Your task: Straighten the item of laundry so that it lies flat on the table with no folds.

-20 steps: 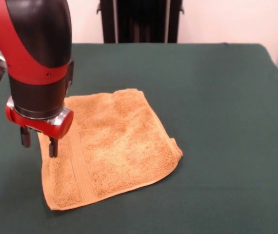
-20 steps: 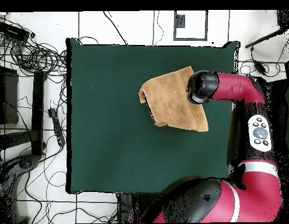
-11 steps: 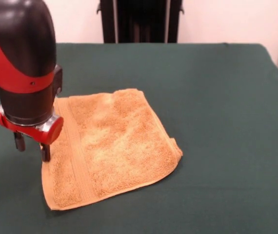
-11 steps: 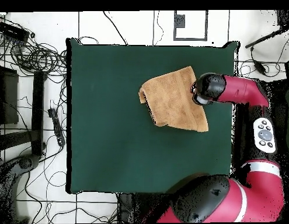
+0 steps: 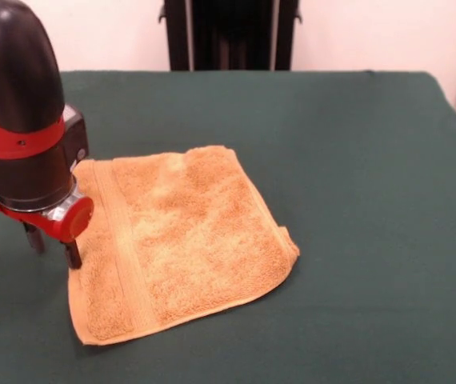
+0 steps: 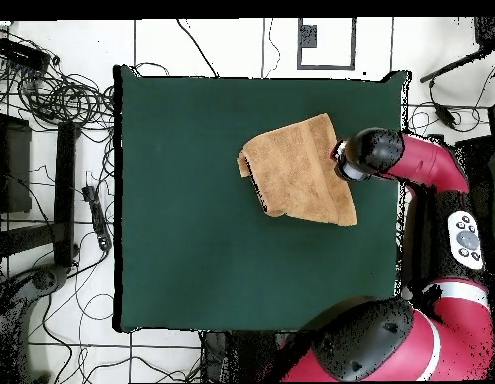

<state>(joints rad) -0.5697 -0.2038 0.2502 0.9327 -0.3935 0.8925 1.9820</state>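
The item of laundry [image 5: 184, 236] is an orange-tan towel spread on the green table [image 5: 356, 160], left of centre. It lies mostly flat, with a doubled-over fold along its right corner [image 5: 288, 240]. My gripper [image 5: 54, 246] hangs open at the towel's left edge. One finger stands over bare table and the other at the towel's border, with nothing held between them. In the overhead view the towel [image 6: 296, 170] lies toward the table's right side. The arm's wrist [image 6: 369, 153] sits just beyond its right edge and hides the fingers.
The table [image 6: 191, 220] is much wider than the towel. Its right edge in the overhead view runs close to the wrist. Cables and stands lie on the floor [image 6: 51, 100] beyond the table's left side.
The gripper has stayed at the towel's left edge and come a little lower. The towel has not shifted.
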